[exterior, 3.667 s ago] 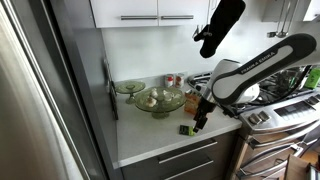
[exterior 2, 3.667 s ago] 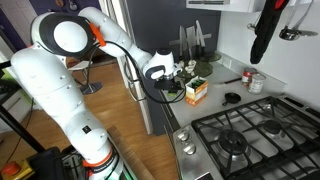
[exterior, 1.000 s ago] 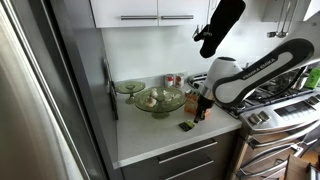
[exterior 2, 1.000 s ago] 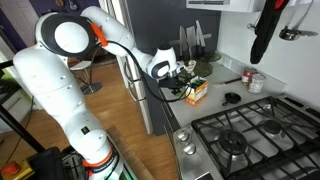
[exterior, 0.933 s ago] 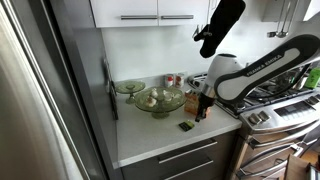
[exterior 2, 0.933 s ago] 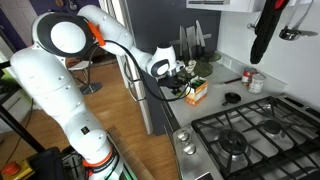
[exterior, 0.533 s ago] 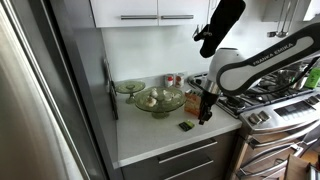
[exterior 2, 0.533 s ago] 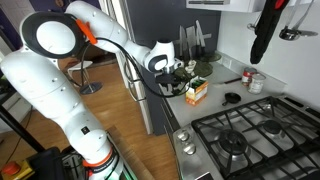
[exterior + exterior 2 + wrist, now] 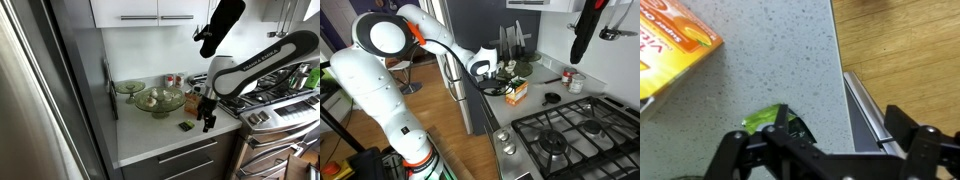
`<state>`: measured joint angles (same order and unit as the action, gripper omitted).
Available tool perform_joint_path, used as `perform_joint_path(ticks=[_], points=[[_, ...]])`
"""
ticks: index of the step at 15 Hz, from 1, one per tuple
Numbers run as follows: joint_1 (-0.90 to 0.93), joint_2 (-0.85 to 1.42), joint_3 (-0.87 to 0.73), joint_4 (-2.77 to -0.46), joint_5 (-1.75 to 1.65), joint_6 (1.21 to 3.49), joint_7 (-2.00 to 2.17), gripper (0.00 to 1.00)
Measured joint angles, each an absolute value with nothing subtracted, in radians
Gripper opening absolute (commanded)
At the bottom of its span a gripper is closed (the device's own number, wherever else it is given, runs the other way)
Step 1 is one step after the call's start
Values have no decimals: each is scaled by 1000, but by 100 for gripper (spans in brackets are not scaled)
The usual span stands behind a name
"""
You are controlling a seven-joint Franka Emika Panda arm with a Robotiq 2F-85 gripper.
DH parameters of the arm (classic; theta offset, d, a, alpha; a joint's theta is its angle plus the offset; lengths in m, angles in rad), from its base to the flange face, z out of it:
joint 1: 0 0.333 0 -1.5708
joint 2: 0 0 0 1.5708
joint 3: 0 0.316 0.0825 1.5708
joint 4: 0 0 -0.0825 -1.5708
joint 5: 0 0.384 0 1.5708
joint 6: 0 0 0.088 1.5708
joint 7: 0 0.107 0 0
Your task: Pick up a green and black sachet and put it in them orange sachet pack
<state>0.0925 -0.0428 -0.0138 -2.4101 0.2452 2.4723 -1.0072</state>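
Gripper (image 9: 207,123) is recorded at about the same height as half a second earlier, shifted off the orange sachet pack (image 9: 191,102) towards the counter's front edge.

In an exterior view, the green and black sachet (image 9: 186,127) is laid flat on the countertop (image 9: 150,140), just beside the gripper.

In an exterior view, the gripper (image 9: 500,86) is seen beside the orange sachet pack (image 9: 517,92); the sachet cannot be made out.

Wrist view: jaws are held apart, nothing gripped. The green and black sachet (image 9: 770,120) is seen on the countertop (image 9: 770,60) by the left finger, apart from the orange sachet pack (image 9: 670,45).

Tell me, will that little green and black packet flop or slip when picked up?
The green and black sachet looks thin and lies flat, so it is probably light and bendy. The counter looks smooth, so it may slide if nudged. Lying flush, its edges may be hard for the open gripper to catch.
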Motion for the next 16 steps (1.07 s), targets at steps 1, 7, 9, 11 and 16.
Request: perform_joint_path(ticks=[1, 7, 9, 11, 16], points=[[92, -33, -14, -2406, 246, 2477, -1029, 96], [83, 39, -1, -2359, 249, 2500, -1182, 98], [78, 64, 6, -2342, 249, 2520, -1225, 96], [71, 86, 13, -2324, 245, 2539, -1262, 93], [45, 120, 24, -2299, 224, 2568, -1317, 75]])
